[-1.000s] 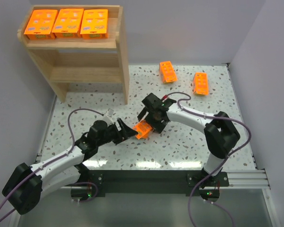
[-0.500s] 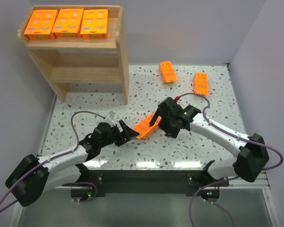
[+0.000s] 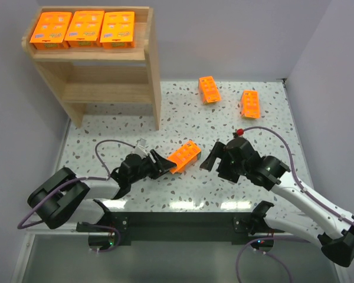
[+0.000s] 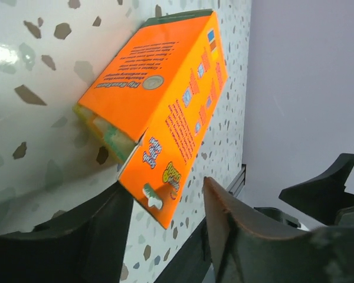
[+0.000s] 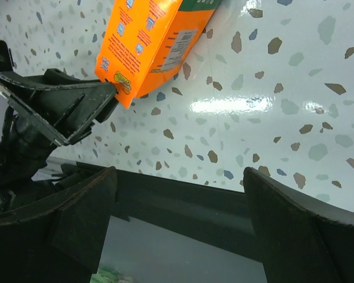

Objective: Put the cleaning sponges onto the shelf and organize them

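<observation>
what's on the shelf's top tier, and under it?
Three orange packs lie side by side on the shelf's top tier. Lower tier: what shows is bare; its back is hidden under the top tier.

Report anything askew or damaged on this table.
One sponge pack sits tilted at the table's centre, its near corner between the jaws of the left gripper. Its end flap looks popped open, with something greenish showing. Two more packs lie skewed at the far right, unlike the neat row on the shelf.
</observation>
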{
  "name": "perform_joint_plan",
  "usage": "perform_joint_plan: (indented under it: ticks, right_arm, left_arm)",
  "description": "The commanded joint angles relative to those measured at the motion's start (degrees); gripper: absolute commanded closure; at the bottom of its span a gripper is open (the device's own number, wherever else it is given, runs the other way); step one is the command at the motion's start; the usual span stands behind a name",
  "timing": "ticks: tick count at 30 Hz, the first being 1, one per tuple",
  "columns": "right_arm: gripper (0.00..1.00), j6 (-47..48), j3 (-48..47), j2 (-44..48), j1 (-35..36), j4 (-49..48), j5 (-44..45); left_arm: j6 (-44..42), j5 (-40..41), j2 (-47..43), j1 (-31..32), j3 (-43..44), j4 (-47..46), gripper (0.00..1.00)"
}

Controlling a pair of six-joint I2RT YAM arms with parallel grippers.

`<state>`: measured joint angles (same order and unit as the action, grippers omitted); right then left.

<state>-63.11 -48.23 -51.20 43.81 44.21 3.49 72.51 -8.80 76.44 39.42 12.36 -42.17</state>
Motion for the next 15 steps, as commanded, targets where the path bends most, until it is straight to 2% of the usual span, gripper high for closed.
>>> perform_joint_plan:
  ticks: [1, 2, 4, 5, 7, 8, 12, 15]
  right_arm:
    - [0.09, 1.76, 0.94, 2.15, -0.13, 0.18, -0.85]
    - [0.10, 1.76, 1.12, 2.59, -0.22, 0.27, -0.85]
    - [0.11, 1.68, 1.29, 3.56, -0.22, 1.05, -0.32]
    - [0.11, 1.68, 1.29, 3.82, -0.22, 1.41, 0.03]
    - [0.11, 1.59, 1.29, 4.26, -0.22, 2.46, 0.64]
    - [0.11, 1.50, 1.38, 4.79, -0.31, 2.81, 0.91]
    - [0.11, 1.32, 1.38, 5.58, -0.31, 3.78, 1.78]
    - [0.11, 1.50, 0.07, 5.67, -0.39, 4.92, 3.01]
  left_arm:
    - [0.44, -1.57, 3.26, 0.13, 0.38, -14.15, 0.47]
    - [0.35, -2.01, 3.62, 0.13, 0.47, -14.43, 0.57]
    - [0.26, -3.50, 4.24, 0.13, 0.39, -15.30, 0.69]
    - [0.26, -4.03, 4.15, 0.13, 0.12, -15.74, 0.79]
    - [0.44, -5.35, 3.11, 0.13, -1.01, -16.27, 0.89]
    - [0.44, -5.70, 2.40, 0.04, -1.46, -16.01, 0.98]
    - [0.09, -5.79, -3.22, 0.04, -3.66, -12.77, 1.00]
    - [0.61, -4.57, -14.60, 0.04, -4.10, -2.97, 1.00]
